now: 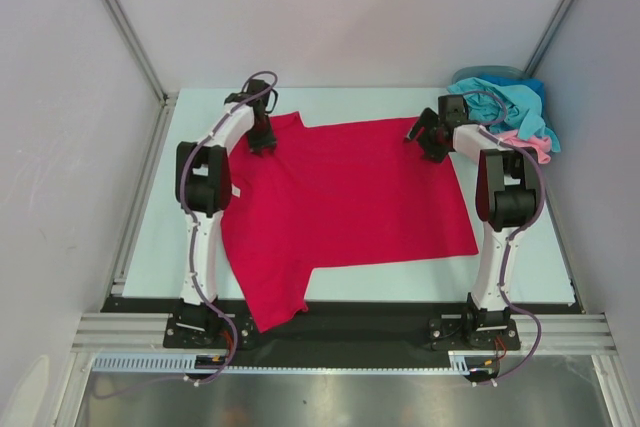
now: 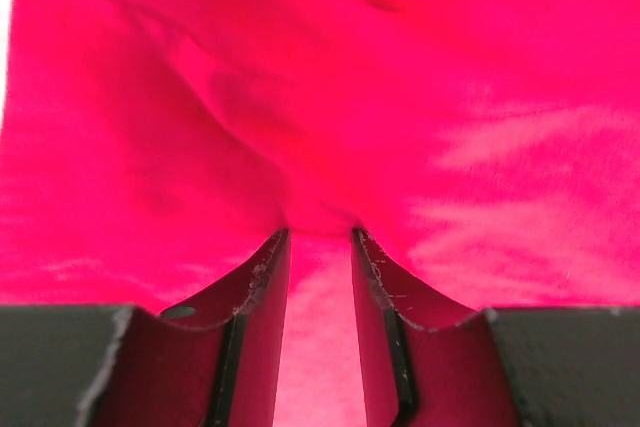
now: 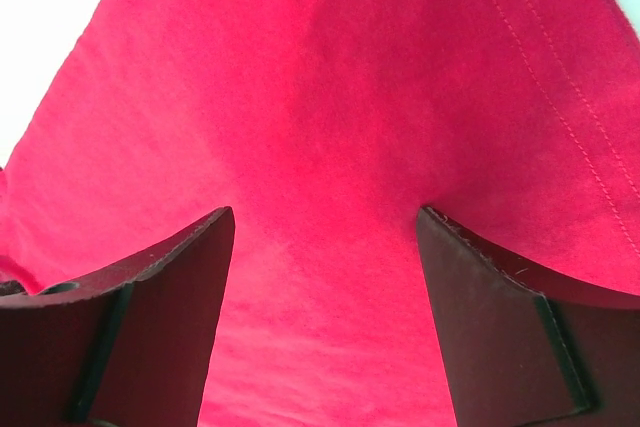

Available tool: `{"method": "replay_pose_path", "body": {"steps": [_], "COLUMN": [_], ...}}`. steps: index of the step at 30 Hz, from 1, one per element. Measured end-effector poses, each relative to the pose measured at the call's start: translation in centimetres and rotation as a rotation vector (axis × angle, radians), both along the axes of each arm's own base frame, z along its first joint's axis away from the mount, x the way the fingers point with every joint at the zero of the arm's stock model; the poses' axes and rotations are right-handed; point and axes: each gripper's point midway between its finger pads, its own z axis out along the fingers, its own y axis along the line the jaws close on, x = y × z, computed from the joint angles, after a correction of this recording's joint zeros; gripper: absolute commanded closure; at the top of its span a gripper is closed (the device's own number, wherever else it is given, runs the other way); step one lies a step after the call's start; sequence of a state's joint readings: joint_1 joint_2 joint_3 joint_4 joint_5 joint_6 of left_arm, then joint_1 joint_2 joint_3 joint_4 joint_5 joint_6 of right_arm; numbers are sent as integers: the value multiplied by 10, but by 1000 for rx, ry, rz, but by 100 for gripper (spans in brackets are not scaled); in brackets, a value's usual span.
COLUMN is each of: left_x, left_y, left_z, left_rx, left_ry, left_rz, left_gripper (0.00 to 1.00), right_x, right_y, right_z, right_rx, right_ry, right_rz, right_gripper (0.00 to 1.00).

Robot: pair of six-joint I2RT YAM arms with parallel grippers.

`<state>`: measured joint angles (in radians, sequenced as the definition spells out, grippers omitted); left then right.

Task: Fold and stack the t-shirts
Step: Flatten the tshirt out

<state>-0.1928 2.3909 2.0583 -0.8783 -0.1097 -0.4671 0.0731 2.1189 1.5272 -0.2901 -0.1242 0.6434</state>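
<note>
Crimson t-shirt [image 1: 340,197] is spread pretty flat across the middle of the pale table [image 1: 160,247], lying sideways. Its sleeves are over on the left arm's side, one at the far edge and one hanging toward the near edge, and the bottom hem is on the right arm's side. The left gripper [image 1: 262,139] is down on the far sleeve. From the left wrist view its fingers [image 2: 262,287] are closed to a narrow slot with the red cloth puckered up right at the tips, wrinkles fanning out from there, so it looks like it's pinching a fold of the shirt. The right gripper [image 1: 425,137] sits at the far corner of the hem end. Its wrist cam shows the jaws spread wide apart with nothing between them, just smooth red fabric underneath and a double line of hem stitching running off to one side; whether the tips actually touch the cloth, can't tell. Off in the far right corner of the table there's a crumpled heap: a teal-blue shirt [image 1: 515,107] on top, and a pink shirt [image 1: 530,145] poking out on the near side, just beside the right arm's forearm and apart from the red one.
</note>
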Motion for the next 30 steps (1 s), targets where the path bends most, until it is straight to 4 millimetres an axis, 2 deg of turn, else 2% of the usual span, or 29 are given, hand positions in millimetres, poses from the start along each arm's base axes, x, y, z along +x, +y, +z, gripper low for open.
{"method": "replay_pose_path", "body": {"steps": [10,19,27,30], "left_x": [20,13,2,-5], "left_y": [1,0,-1,0], "left_z": [8,-2,0,7], "left_rx": [-3,-11,-31,-32], "left_ry": [-16,8,-4,4], "left_rz": [7,3,0,0], "left_gripper": [63,63,63,63], "right_x": [12,22,17,10], "right_y": [5,18,22,22], "right_z": [11,42,41,47], "right_rx": [80,171,162,158], "right_ry": [-95,-237,-204,-209], "right_rz": [3,25,28,27], "right_gripper": [21,22,22,22]}}
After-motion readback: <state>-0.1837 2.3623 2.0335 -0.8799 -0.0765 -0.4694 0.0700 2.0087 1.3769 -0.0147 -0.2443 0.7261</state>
